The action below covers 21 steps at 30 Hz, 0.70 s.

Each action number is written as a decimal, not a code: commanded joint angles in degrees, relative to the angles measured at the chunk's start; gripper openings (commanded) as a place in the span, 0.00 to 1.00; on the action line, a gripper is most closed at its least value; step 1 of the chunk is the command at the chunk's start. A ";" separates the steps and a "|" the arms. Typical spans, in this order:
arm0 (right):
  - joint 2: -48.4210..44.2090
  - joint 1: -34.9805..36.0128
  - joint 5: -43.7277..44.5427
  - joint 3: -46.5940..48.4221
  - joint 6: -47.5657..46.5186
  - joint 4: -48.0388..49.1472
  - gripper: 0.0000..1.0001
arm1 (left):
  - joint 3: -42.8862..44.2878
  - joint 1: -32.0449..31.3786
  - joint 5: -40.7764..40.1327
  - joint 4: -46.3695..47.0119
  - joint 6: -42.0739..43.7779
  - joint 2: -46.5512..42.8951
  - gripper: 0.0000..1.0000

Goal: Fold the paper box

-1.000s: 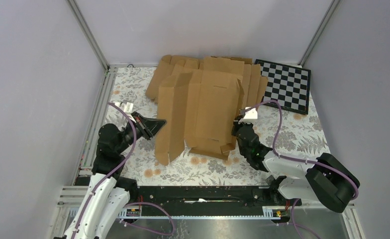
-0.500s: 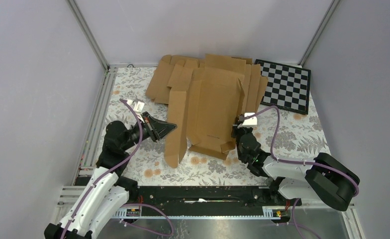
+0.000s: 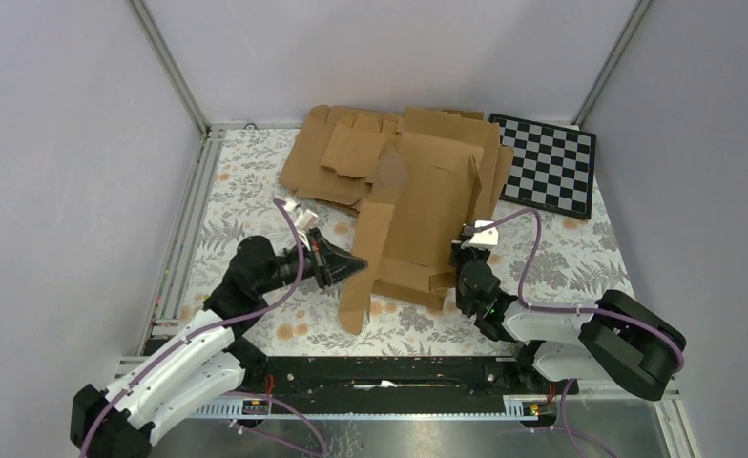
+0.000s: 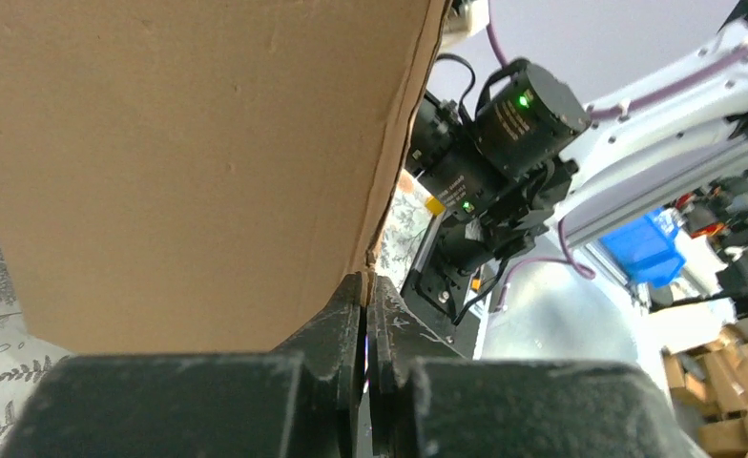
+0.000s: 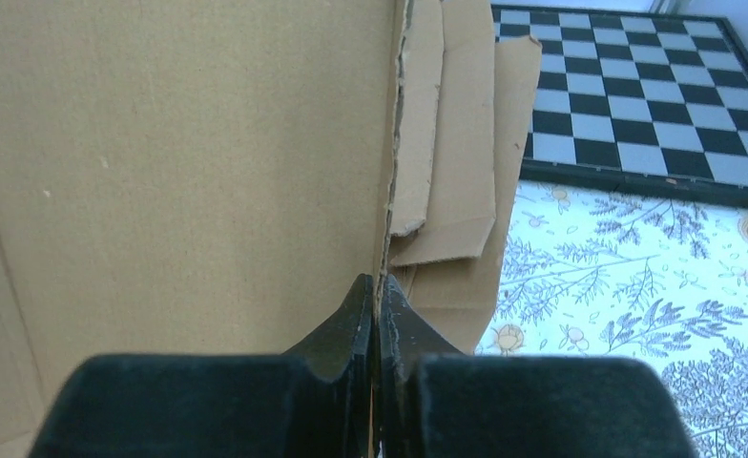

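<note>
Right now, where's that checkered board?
In the overhead view, the checkerboard lies at the far right corner of the table, just right of the pile of cardboard blanks.

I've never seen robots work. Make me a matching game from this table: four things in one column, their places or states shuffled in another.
1 paper box
2 checkerboard
3 pile of flat blanks
4 left gripper

A far right corner
B shut on a raised flap
C pinched at both side edges
D lying at the back, left of the checkerboard

Pairs: 1-C, 2-A, 3-D, 4-B
</note>
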 commanded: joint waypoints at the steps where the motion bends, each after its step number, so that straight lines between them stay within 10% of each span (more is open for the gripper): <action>1: -4.31 0.39 2.82 -0.81 6.51 -5.72 0.06 | 1.27 -7.43 -11.37 -8.90 5.92 1.95 0.00; 21: -25.24 0.32 -11.06 5.51 19.40 -44.90 0.58 | 3.71 -9.26 -16.74 -17.73 10.93 -3.16 0.00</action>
